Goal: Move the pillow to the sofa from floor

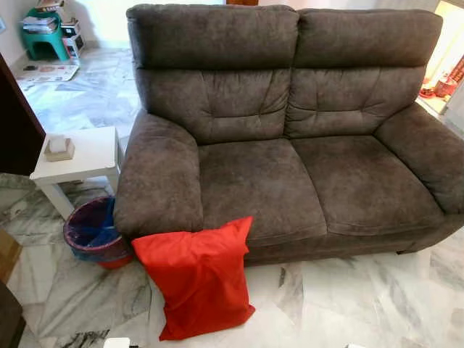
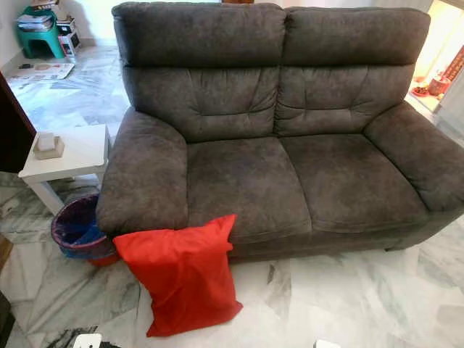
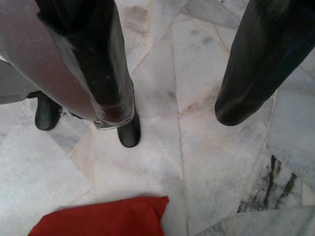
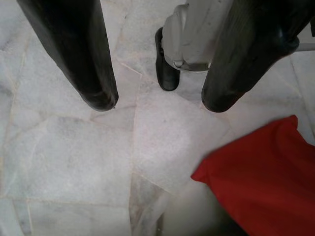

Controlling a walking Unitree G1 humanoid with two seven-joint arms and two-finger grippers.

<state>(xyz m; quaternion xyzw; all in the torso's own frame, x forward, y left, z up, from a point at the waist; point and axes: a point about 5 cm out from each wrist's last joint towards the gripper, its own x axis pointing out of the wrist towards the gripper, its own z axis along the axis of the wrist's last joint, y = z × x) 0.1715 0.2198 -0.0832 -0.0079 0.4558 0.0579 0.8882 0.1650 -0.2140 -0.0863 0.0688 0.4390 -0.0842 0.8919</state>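
Observation:
A red pillow point(image 1: 197, 279) stands on the marble floor, leaning against the front of the brown two-seat sofa point(image 1: 304, 181) below its left armrest. Both seat cushions are bare. My left gripper point(image 3: 172, 110) hangs open above the floor, and a corner of the red pillow point(image 3: 108, 221) lies beyond its fingertips. My right gripper point(image 4: 157, 101) is also open over the floor, with the red pillow point(image 4: 266, 177) off to one side. Nothing sits between either pair of fingers.
A small white side table point(image 1: 80, 159) with a tissue box point(image 1: 59, 148) stands left of the sofa. A bin with a blue liner point(image 1: 93, 233) sits in front of it, close to the pillow. A green stool point(image 1: 42, 36) is far back left. My feet point(image 3: 129, 132) show on the floor.

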